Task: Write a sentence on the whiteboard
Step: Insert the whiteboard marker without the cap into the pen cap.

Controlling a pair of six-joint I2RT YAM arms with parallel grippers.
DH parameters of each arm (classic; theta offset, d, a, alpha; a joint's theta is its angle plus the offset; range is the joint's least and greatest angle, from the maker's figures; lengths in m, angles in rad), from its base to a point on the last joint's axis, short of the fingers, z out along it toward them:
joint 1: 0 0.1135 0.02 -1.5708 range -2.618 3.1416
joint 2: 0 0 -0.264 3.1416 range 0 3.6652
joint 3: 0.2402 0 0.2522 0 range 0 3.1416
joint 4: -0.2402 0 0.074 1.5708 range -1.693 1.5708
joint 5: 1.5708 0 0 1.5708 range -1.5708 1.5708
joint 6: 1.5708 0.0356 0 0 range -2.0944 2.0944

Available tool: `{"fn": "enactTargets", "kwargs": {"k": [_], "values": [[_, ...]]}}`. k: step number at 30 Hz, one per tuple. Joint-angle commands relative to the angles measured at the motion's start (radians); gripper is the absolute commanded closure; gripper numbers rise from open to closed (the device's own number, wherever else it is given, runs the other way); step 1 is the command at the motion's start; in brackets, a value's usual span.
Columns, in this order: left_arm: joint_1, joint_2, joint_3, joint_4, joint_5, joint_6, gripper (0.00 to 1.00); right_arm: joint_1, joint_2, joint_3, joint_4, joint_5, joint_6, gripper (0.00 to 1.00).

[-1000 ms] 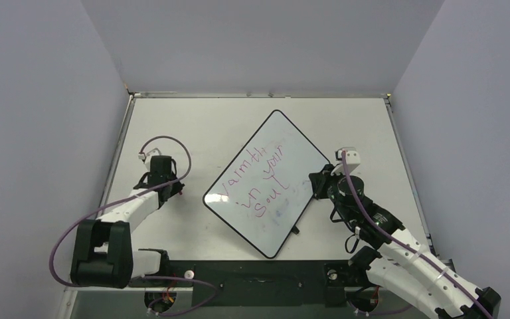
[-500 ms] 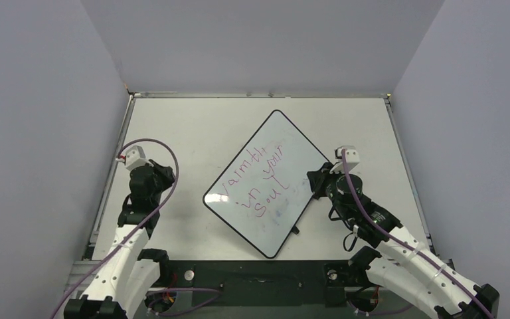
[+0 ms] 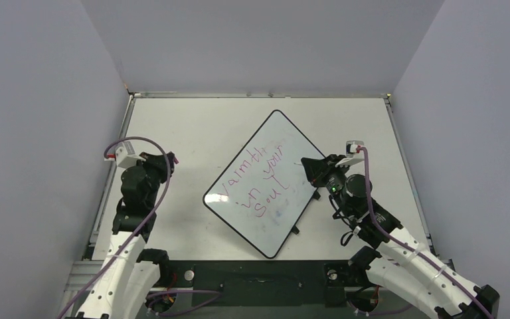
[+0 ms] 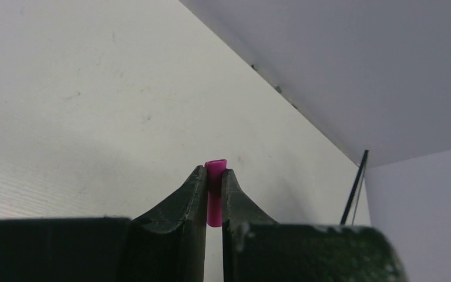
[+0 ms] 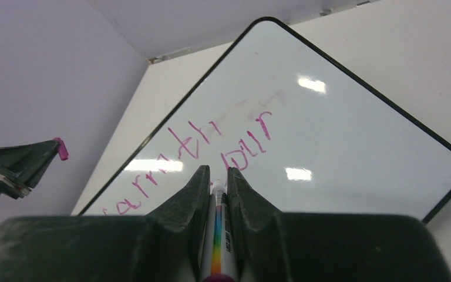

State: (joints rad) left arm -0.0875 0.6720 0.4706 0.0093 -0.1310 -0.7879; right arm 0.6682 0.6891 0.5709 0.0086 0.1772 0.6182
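Your whiteboard [image 3: 285, 136] lies cornerwise mid-counter [image 3: 186, 126], between both arms. Sentence [image 3: 260, 178] in pink on it, three lines, running diagonally. Your right claw [image 3: 312, 171] over board's right edge, pinched narrow on marker [image 5: 218, 247], tip aimed at writing; contact with board unclear. Your left claw [image 4: 214, 175] well left of board, above bare counter, clamped on small magenta piece [image 4: 214, 202], probably marker cap. Small dark item [image 3: 295, 230] just beside board's near-right edge, too small to name. Grey walls [image 3: 40, 133] close around counter.
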Motion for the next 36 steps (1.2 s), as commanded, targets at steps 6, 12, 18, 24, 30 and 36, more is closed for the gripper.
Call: {"fn": "enactTargets", "kwargs": {"k": [6,12,18,24,30,36], "values": [[-0.025,0.022,0.102,0.197,0.128,-0.310,1.00,0.000,0.025,-0.058,0.403,-0.057,0.157,1.00],[-0.055,0.066,0.094,0.304,0.125,-0.497,1.00,0.002,0.087,-0.112,0.666,-0.093,0.189,1.00],[-0.142,0.156,0.160,0.296,0.091,-0.609,1.00,0.031,0.168,-0.114,0.855,-0.086,0.154,1.00],[-0.229,0.221,0.226,0.211,0.051,-0.700,1.00,0.146,0.208,-0.070,0.889,-0.010,-0.048,1.00],[-0.294,0.266,0.306,0.147,0.081,-0.772,1.00,0.234,0.257,-0.042,0.917,0.009,-0.315,1.00],[-0.374,0.315,0.382,0.014,0.092,-0.915,1.00,0.260,0.294,-0.042,1.013,-0.022,-0.464,1.00]]}}
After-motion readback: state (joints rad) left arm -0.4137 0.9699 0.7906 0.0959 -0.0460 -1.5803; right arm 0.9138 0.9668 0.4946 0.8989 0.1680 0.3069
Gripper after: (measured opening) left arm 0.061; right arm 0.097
